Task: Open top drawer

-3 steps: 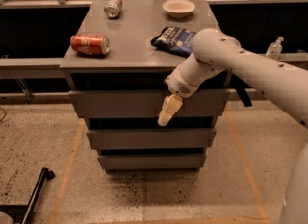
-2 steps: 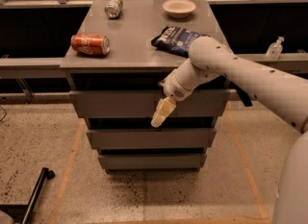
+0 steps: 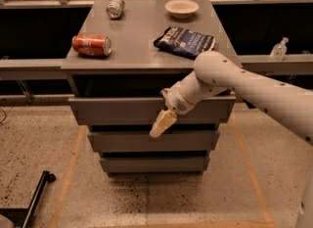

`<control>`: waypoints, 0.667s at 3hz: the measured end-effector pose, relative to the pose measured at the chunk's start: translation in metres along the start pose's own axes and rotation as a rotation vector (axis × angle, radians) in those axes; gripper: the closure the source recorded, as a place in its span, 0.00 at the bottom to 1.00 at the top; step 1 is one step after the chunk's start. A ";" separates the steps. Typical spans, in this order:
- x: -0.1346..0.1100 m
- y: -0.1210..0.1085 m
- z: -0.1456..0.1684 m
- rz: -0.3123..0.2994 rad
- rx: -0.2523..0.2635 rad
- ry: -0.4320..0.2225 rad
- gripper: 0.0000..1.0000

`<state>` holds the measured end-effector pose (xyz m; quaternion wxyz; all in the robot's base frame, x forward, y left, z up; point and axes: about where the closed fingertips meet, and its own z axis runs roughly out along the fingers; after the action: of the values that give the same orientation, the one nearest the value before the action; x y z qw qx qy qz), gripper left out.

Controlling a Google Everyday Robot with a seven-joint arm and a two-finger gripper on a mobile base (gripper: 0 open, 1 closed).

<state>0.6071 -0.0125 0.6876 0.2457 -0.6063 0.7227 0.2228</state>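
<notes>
Top drawer (image 3: 112, 110): widest grey front, directly under surface (image 3: 137, 31). Pincer (image 3: 163, 123) hangs before its lower edge, right of centre, tip angled down-left across gap to next front. You cannot tell whether pincer is apart or together. White arm (image 3: 254, 87) enters from your right. Up on surface: blue bag (image 3: 185, 41) nearest arm, red can (image 3: 92, 45) lying sideways, silver can (image 3: 115, 7), bowl (image 3: 182, 8) at back.

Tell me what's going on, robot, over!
Gripper at top drawer front, lower edge. Nothing blocking it. Cola can, chip bag sit on tabletop above.
</notes>
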 end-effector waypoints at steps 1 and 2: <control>0.013 0.028 -0.021 0.012 -0.004 0.026 0.41; 0.014 0.030 -0.023 0.013 -0.007 0.029 0.72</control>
<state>0.5732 -0.0322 0.6975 0.2315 -0.6055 0.7295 0.2181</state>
